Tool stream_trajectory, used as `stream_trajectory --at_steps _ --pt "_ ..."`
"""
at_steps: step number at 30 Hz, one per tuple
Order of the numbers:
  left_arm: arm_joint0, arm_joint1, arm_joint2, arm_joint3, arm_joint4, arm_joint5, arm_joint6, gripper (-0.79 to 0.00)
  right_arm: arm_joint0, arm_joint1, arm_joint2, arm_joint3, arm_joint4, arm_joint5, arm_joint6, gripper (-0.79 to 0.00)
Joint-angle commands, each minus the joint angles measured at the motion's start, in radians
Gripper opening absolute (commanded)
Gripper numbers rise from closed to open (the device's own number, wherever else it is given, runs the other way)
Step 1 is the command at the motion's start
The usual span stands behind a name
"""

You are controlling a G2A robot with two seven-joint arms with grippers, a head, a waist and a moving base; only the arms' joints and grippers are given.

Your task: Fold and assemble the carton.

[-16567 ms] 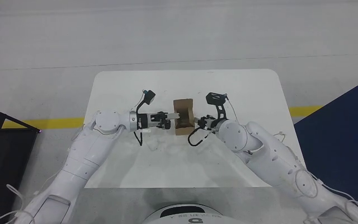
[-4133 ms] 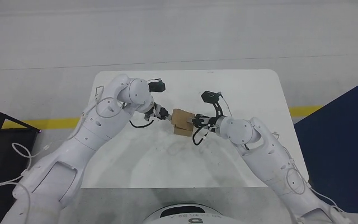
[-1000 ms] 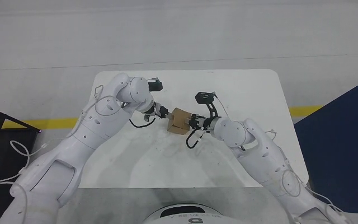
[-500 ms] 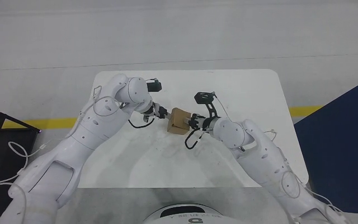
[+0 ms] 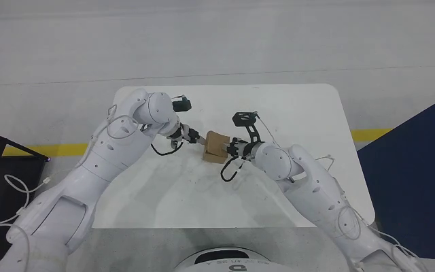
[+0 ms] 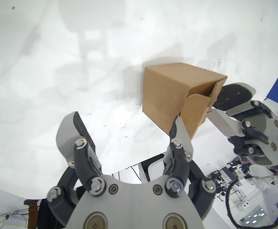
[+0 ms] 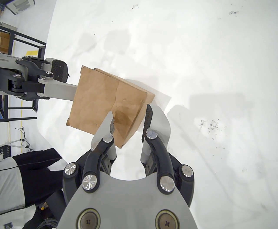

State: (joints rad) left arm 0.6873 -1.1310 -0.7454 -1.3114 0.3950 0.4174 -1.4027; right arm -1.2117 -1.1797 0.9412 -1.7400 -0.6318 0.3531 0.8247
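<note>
The carton (image 5: 216, 145) is between left gripper (image 5: 199, 138) and right gripper (image 5: 229, 147), over the table (image 5: 299, 112)

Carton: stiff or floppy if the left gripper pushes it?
Probably light and easily shoved: the carton is small, thin cardboard. Likely flexes, since a creased flap sits unclosed at its end. May pivot: the right gripper pinches just one corner.

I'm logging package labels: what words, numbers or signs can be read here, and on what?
No text can be read anywhere.
On the carton: none; the faces shown are plain brown cardboard.
On the table: none, only dark scuffs.
On the white box beyond the table: grey marks, too blurred to read.
</note>
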Motion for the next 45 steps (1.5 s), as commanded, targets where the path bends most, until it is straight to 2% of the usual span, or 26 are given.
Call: stream_trajectory --at_steps 1,6,10,30,45 --pt "0.015 0.013 -0.02 -0.004 0.009 0.002 0.002 0.0 0.004 -0.001 0.0 0.004 0.003 0.003 0.001 -0.489" --pt "0.052 0.042 -0.067 -0.048 0.019 -0.001 -0.001 0.0 0.011 -0.005 -0.002 0.011 0.007 0.003 0.003 -0.489" --pt "0.062 0.049 -0.076 -0.07 0.013 0.003 0.003 0.0 0.019 -0.009 -0.009 0.016 0.006 0.003 0.005 -0.489" --pt "-0.002 0.024 0.005 -0.017 -0.007 -0.011 -0.011 0.0 0.04 -0.025 -0.032 0.037 0.0 0.008 0.011 -0.502" --pt "-0.007 0.022 0.015 0.011 -0.014 -0.017 -0.017 0.0 0.051 -0.034 -0.048 0.053 -0.033 0.028 0.023 -0.523"
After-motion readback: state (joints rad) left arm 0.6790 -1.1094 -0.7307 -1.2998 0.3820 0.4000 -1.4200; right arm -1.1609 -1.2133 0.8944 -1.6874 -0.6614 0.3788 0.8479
